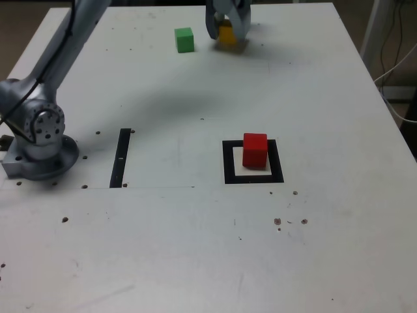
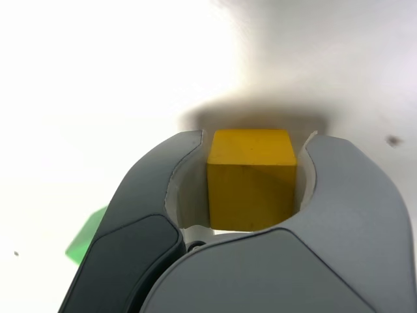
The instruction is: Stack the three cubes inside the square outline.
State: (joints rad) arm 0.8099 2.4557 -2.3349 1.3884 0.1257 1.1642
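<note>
At the far end of the table my gripper (image 1: 228, 27) stands over the yellow cube (image 1: 227, 35). In the wrist view the yellow cube (image 2: 252, 177) sits between the two grey jaws of the gripper (image 2: 254, 137), which press on both of its sides, and it is held just above the white table. The green cube (image 1: 184, 40) lies just to the exterior view's left of it, apart from the gripper; a corner of it (image 2: 88, 238) shows beside one jaw. The red cube (image 1: 255, 150) stands upright inside the square outline (image 1: 229, 164), nearer the camera.
A narrow black strip (image 1: 121, 158) lies on the table to the exterior view's left of the outline. The arm's grey base (image 1: 39, 140) sits at that view's left edge, with the arm reaching over the table. Cables hang off the table's right side (image 1: 397, 72).
</note>
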